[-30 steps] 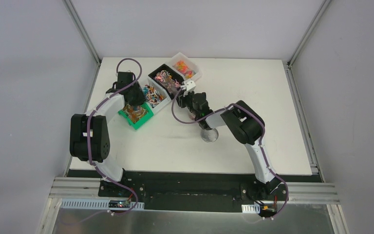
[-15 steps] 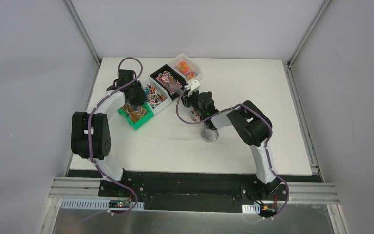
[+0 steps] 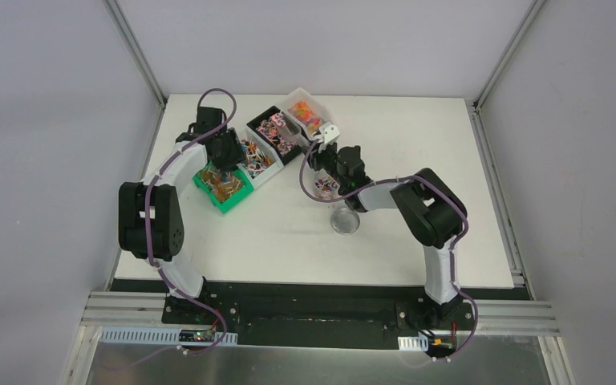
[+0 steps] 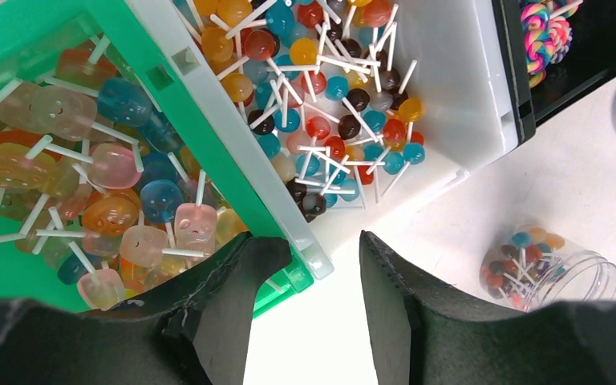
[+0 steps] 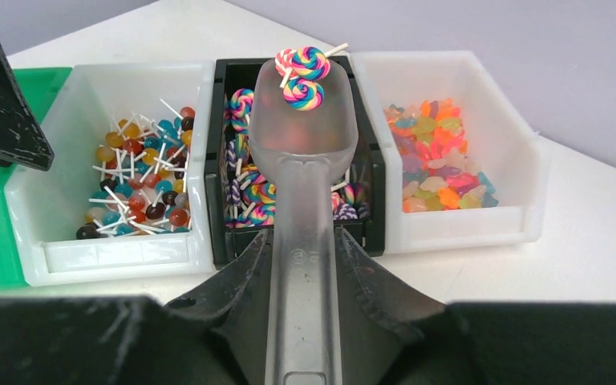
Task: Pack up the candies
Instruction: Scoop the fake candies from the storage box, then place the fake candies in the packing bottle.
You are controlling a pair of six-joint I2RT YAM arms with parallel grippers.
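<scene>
The candies fill four bins: jelly pops in the green bin [image 4: 200,152], ball lollipops [image 4: 329,104] in a white bin [image 5: 112,253], swirl lollipops in the black bin [image 5: 218,160], gummies [image 5: 437,152] in the far white bin. My right gripper [image 5: 303,257] is shut on a translucent scoop [image 5: 309,136] that holds three swirl lollipops [image 5: 305,76] above the black bin. My left gripper [image 4: 325,281] is open and empty over the green bin's corner. A clear jar [image 4: 541,265] partly filled with lollipops stands on the table.
In the top view the bins [image 3: 257,156] run diagonally at the back left, the jar [image 3: 326,186] stands below my right gripper [image 3: 335,158], and the round lid [image 3: 345,222] lies just in front of it. My left gripper [image 3: 223,152] is by the green bin.
My right gripper has moved right and back with the scoop, lifting it out of the black bin's candies. My left gripper has shifted slightly back.
</scene>
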